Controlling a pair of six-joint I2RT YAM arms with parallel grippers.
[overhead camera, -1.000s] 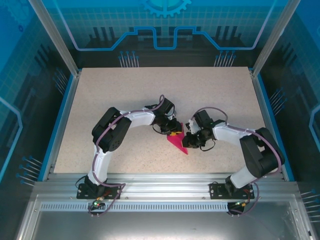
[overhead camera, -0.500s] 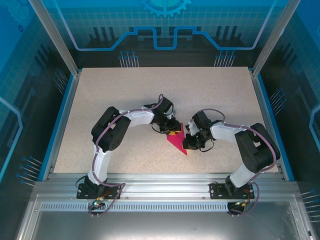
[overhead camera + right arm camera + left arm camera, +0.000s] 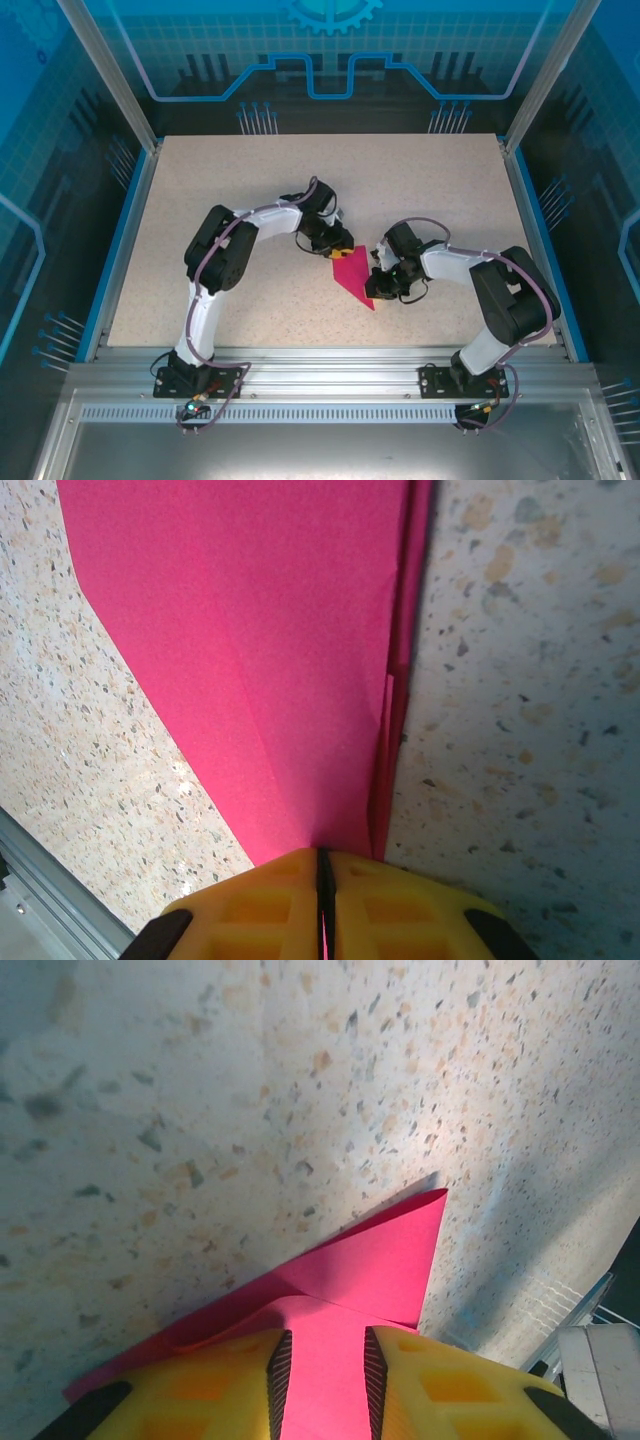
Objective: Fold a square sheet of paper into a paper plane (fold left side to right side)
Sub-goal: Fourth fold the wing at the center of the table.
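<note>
Top external view: the folded pink paper (image 3: 352, 276) lies near the middle of the table (image 3: 420, 180). The right gripper (image 3: 372, 290) is pinched tight on its edge. The left gripper (image 3: 338, 252) sits narrowly parted over its far end.

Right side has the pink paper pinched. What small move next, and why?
Probably lower the open left fingers to pin the pink paper to the table. The right fingers are shut on one edge, and the layers beside them look loose, so creasing needs an anchor.
</note>
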